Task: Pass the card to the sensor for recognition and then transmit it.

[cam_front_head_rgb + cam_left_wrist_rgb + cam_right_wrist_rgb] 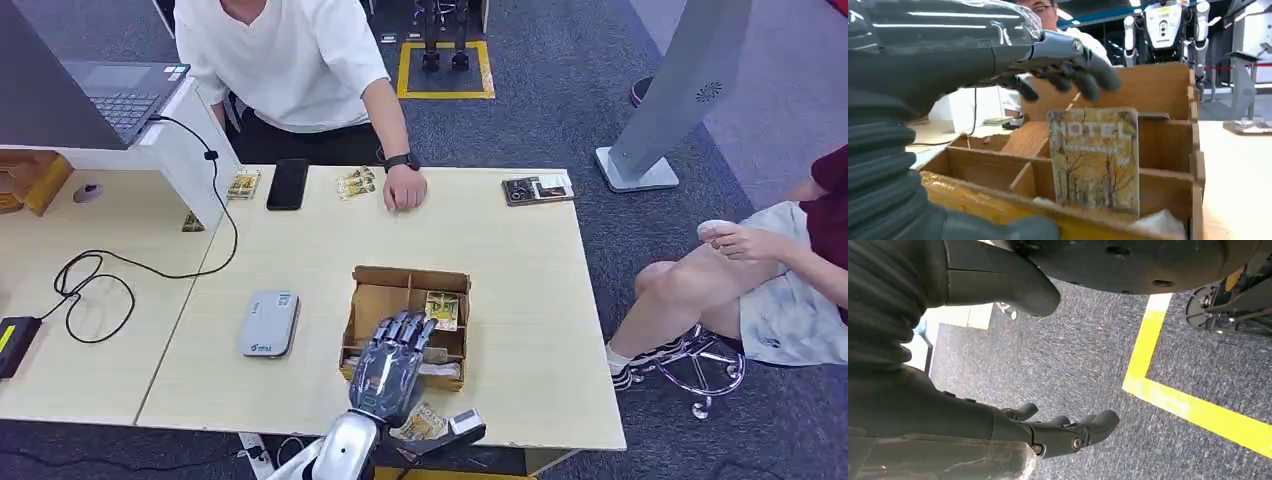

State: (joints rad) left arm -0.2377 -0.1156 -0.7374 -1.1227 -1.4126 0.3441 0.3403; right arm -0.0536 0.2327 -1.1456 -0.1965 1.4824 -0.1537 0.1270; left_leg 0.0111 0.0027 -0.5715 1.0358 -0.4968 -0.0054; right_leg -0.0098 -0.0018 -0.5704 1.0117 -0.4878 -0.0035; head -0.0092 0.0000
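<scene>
A yellow hotel card (pixel 441 309) stands tilted in a far compartment of the brown divided box (pixel 361 298). In the left wrist view the card (pixel 1095 160) leans against a divider of the box (pixel 1168 90). My left hand (pixel 386 364) hovers over the box's near side, fingers (pixel 1068 75) spread above the card, holding nothing. The grey-white sensor pad (pixel 269 323) lies flat on the table, left of the box. My right hand (pixel 1063 432) hangs over the carpet with its fingers loosely apart and nothing in it.
Another card (pixel 422 422) lies at the table's near edge. More cards (pixel 355 183), a black phone (pixel 288 184) and a person's hand (pixel 405 188) are along the far edge. A booklet (pixel 538 189) lies far right; a seated person (pixel 760 280) is beside the table.
</scene>
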